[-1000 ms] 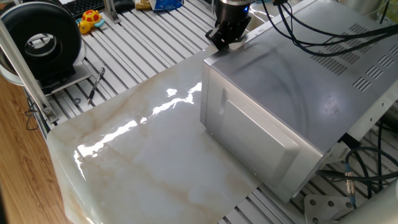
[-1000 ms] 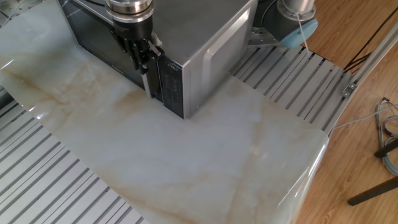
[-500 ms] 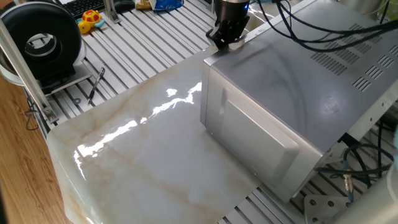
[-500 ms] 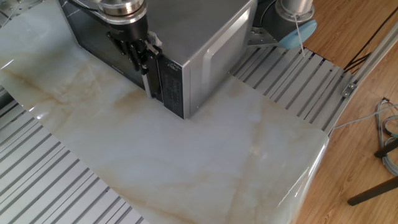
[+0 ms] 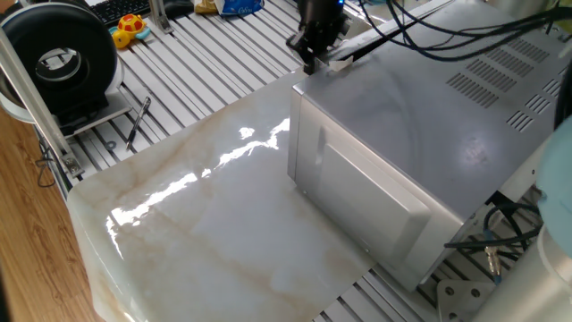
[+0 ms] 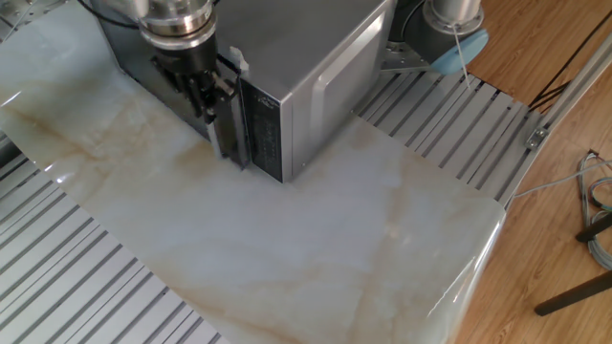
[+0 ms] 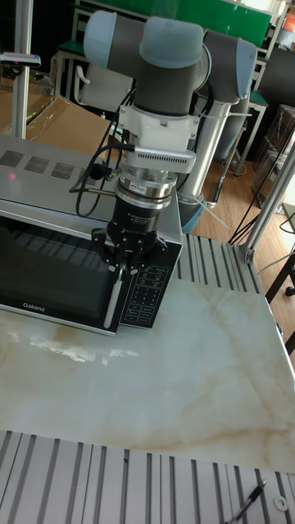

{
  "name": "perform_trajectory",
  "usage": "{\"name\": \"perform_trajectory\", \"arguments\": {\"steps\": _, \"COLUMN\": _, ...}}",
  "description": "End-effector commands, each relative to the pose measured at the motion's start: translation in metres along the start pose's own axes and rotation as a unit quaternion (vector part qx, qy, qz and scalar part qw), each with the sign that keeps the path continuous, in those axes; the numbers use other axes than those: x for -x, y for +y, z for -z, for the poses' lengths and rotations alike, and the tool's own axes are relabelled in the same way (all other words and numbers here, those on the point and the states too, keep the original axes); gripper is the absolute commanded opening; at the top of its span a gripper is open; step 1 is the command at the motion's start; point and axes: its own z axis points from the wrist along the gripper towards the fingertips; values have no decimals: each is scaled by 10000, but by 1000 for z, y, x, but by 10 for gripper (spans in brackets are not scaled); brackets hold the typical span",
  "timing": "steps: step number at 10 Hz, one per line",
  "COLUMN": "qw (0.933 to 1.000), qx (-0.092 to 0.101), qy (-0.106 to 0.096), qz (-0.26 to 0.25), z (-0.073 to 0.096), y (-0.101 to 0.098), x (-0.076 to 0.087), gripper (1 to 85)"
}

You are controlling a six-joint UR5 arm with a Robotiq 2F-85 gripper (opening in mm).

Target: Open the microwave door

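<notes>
The silver-grey microwave [image 5: 420,134] stands on a marble slab [image 5: 206,233]. Its vented casing [image 7: 49,173] and keypad panel [image 7: 147,296] show in the tall view. The microwave door [image 7: 49,274] has a black frame and a dark window. My gripper [image 7: 124,266] points down at the door's right edge, shut on the vertical silver handle [image 7: 114,304]. From the other side, the gripper [image 6: 203,94] holds the door edge [image 6: 228,143], which stands slightly out from the keypad panel [image 6: 263,134]. Over the casing only the gripper's back [image 5: 313,43] shows.
A black round spool [image 5: 58,54], a yellow toy [image 5: 130,29] and a pen [image 5: 138,121] lie on the slatted table to the left. Cables [image 5: 500,241] hang behind the microwave. The arm's base [image 6: 454,29] stands beside the microwave. Bare marble [image 6: 316,229] stretches in front of the door.
The gripper has moved outward from the microwave's front, bringing the handle with it. The door edge has swung a little away from the keypad panel.
</notes>
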Motion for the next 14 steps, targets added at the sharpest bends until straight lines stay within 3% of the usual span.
{"name": "perform_trajectory", "arguments": {"steps": 1, "qw": 9987, "qx": 99, "qy": -159, "qz": 473, "z": 6, "y": -11, "x": 3, "gripper": 453}}
{"name": "perform_trajectory", "arguments": {"steps": 3, "qw": 9964, "qx": -14, "qy": -232, "qz": 817, "z": 6, "y": -19, "x": 3, "gripper": 843}}
{"name": "perform_trajectory", "arguments": {"steps": 4, "qw": 9960, "qx": -131, "qy": -185, "qz": 864, "z": 5, "y": -21, "x": 4, "gripper": 837}}
{"name": "perform_trajectory", "arguments": {"steps": 7, "qw": 9957, "qx": -324, "qy": -60, "qz": 869, "z": 25, "y": -18, "x": 1, "gripper": 777}}
{"name": "perform_trajectory", "arguments": {"steps": 9, "qw": 9958, "qx": -488, "qy": 53, "qz": 770, "z": 41, "y": -9, "x": 0, "gripper": 687}}
{"name": "perform_trajectory", "arguments": {"steps": 10, "qw": 9956, "qx": -607, "qy": 124, "qz": 697, "z": 52, "y": -7, "x": -2, "gripper": 530}}
{"name": "perform_trajectory", "arguments": {"steps": 11, "qw": 9959, "qx": -708, "qy": 221, "qz": 527, "z": 61, "y": -5, "x": -7, "gripper": 183}}
{"name": "perform_trajectory", "arguments": {"steps": 12, "qw": 9960, "qx": -745, "qy": 294, "qz": 400, "z": 69, "y": 0, "x": -12, "gripper": 10}}
{"name": "perform_trajectory", "arguments": {"steps": 14, "qw": 9964, "qx": -708, "qy": 285, "qz": 361, "z": 78, "y": 3, "x": -19, "gripper": 10}}
